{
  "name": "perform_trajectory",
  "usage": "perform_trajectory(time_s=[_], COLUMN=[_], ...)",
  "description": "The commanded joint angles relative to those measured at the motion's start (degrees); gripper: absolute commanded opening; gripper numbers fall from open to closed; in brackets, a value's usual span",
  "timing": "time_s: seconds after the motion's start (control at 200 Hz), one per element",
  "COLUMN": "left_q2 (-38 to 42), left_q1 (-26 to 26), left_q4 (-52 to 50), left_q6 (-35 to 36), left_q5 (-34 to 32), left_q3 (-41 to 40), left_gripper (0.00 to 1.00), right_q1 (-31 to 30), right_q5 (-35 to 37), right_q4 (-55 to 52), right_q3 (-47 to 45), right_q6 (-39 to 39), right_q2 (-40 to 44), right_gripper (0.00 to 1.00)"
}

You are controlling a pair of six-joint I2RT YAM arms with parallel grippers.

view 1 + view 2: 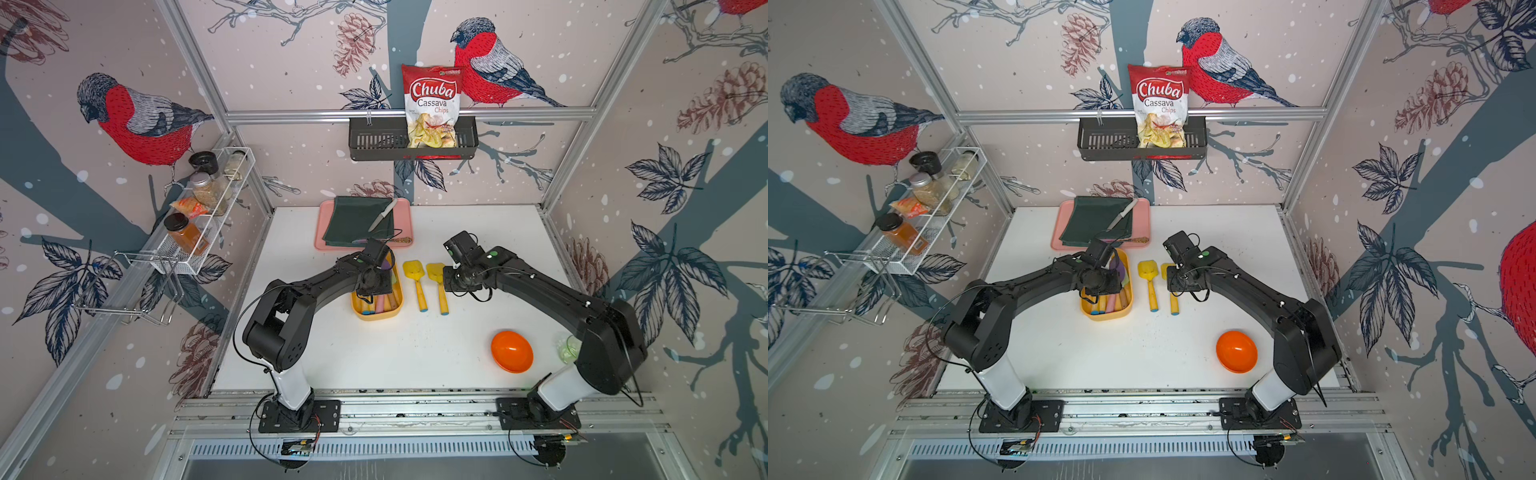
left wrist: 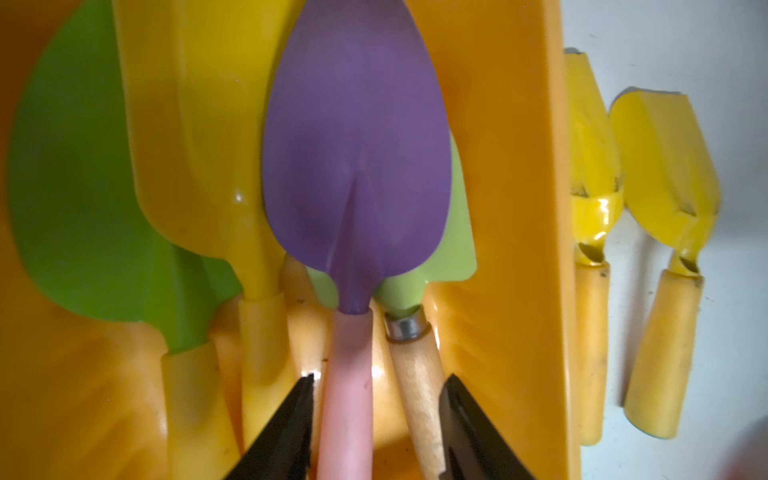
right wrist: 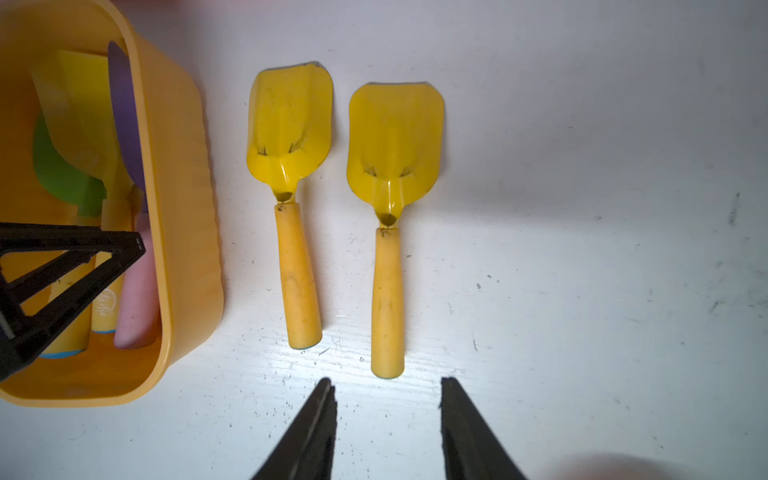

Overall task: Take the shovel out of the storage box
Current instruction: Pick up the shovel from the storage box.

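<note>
Tabletop: white, with scuff marks. At its far edge, left of centre from where I stand, lies a flat pink tray. A folded dark green cloth covers most of the tray, and a pale knife lies diagonally on the cloth. A small gold-coloured utensil rests at the tray's near edge (type not distinguishable).

To my right, toward the near edge, stands a round orange bowl, well apart from the tray.

Back wall: a black basket holds an upright bag of Chuba Cassava Chips.

Wall on my left: a white wire rack carries spice jars. Just beside it hangs a chrome wire holder.
</note>
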State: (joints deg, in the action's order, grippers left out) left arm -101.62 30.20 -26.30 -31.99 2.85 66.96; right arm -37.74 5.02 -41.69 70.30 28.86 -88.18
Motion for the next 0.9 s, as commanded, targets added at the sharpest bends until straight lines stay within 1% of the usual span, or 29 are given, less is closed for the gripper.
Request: perform_trajectory(time_s=[0.0,0.08,0.145,0.275,0.325,0.39,0.445,0.51,0.575,0.615,0.645,0.785,0.895], left_q2=[-1.39,-2.77,-3.93,-6.23,-6.77,-7.26,-7.52,-7.78,-7.98,-7.89,-7.74,-4.15,0.79], left_q1=[0.21,0.13,0.17,0.15,0.21,0.2,0.21,0.21,0.16,0.13,0.13,-0.07,-1.48], left_q4=[-3.79,-3.37,-2.53,-3.05,-2.96,-3.39,-3.41,-3.31,-3.16,-2.97,-2.81,-0.33,3.63], left_q6=[1.62,2.07,2.4,2.96,3.17,3.42,3.26,3.39,3.56,3.47,3.4,2.33,1.65], left_q5=[-3.29,-2.87,-2.4,-2.81,-3.16,-3.49,-3.64,-3.56,-3.38,-2.95,-2.77,-1.32,4.44], left_q3=[1.47,1.78,1.8,2.94,3.34,3.91,4.06,4.19,4.1,3.93,3.76,2.0,0.53], left_gripper=[0.5,0.49,0.43,0.42,0.38,0.31,0.3,0.26,0.17,0.05,0.0,0.0,0.0], right_q1=[0.46,0.55,0.75,0.91,0.91,0.94,0.95,0.91,0.87,0.82,0.88,0.15,0.08], right_q5=[-0.23,-0.5,-0.35,-0.7,-1.0,-1.13,-1.23,-1.57,-1.77,-1.8,-1.94,-3.54,-9.18], right_q4=[2.65,3.57,3.99,4.38,4.83,4.95,5.04,5.16,5.13,5.22,5.22,6.35,10.8], right_q3=[-1.67,-2.51,-3.03,-3.39,-3.58,-3.54,-3.55,-3.64,-3.62,-3.69,-3.73,-3.75,-4.83], right_q6=[-0.38,-0.52,-0.54,-0.65,-0.8,-0.74,-0.69,-0.74,-0.87,-0.87,-0.91,-1.55,-2.5], right_q2=[2.33,3.58,4.13,4.8,5.16,5.39,5.6,5.71,5.74,5.66,5.69,5.73,6.88], right_gripper=[0.44,0.44,0.44,0.44,0.43,0.43,0.43,0.43,0.43,0.43,0.43,0.43,0.43])
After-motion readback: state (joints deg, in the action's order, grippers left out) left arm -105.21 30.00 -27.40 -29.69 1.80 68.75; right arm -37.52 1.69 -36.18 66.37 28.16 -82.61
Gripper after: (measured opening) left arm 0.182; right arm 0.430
